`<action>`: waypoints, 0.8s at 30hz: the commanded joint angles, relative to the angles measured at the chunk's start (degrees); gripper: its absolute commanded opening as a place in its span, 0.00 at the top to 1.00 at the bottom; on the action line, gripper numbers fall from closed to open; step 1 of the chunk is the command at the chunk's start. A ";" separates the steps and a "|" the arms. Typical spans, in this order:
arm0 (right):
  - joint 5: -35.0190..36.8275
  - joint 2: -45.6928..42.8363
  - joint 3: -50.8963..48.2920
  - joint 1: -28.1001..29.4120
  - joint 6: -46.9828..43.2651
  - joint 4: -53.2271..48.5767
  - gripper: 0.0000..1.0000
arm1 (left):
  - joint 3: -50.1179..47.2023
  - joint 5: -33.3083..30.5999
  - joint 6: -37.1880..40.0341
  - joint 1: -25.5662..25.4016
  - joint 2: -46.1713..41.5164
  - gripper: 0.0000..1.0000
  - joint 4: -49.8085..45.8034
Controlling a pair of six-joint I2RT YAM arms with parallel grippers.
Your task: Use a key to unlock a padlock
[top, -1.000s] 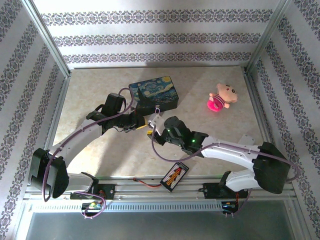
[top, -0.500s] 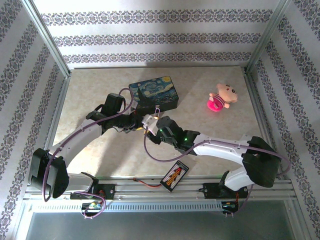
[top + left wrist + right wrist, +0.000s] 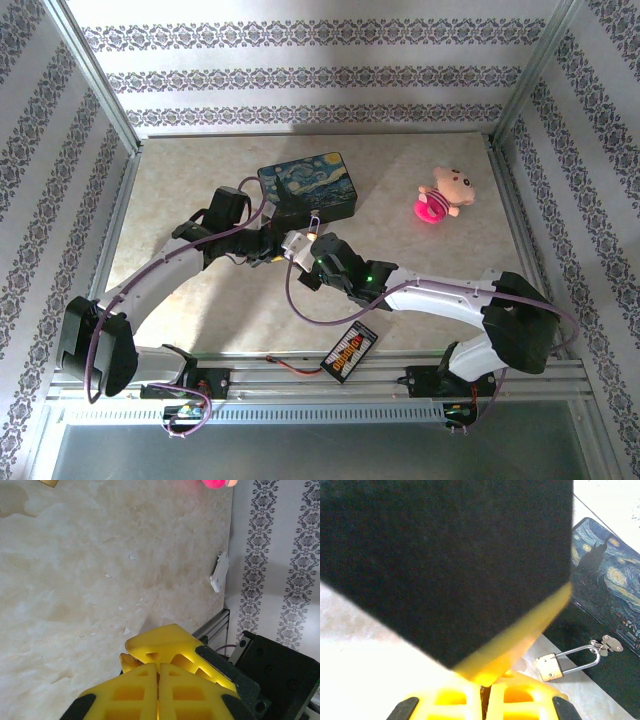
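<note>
The padlock (image 3: 549,666), brass with a silver shackle, hangs from the hasp (image 3: 605,645) of the Starry Night box (image 3: 610,575) and rests on the table. Just in front of that box (image 3: 308,187) my left gripper (image 3: 272,254) and right gripper (image 3: 290,250) meet tip to tip. In the left wrist view my left gripper (image 3: 159,666) has its yellow fingers pressed together, with the right gripper's fingers (image 3: 165,642) against their tips. My right gripper (image 3: 485,692) is shut, and the left gripper's black body (image 3: 445,555) looms just above it. The key is hidden where the fingertips meet.
A pink plush toy (image 3: 440,195) lies at the back right. A black strip with coloured marks (image 3: 349,351) lies near the front rail. A white bracket (image 3: 220,572) sits on the right wall's foot. Patterned walls and metal frame posts close in the table.
My right gripper has moved left up to the left gripper's tips and its jaws have closed. The left arm has stayed where it was.
</note>
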 commanded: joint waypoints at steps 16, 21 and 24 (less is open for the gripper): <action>-38.14 -6.76 -3.53 -12.90 21.05 0.90 1.00 | -8.00 -5.38 3.42 4.74 -13.31 0.44 21.85; -53.11 -5.80 -3.14 -17.12 25.92 4.07 1.00 | -11.18 4.14 6.21 4.75 -14.61 0.40 32.43; -57.21 -5.44 -2.31 -17.24 26.64 4.26 1.00 | -10.79 9.52 8.55 4.74 -14.64 0.40 31.78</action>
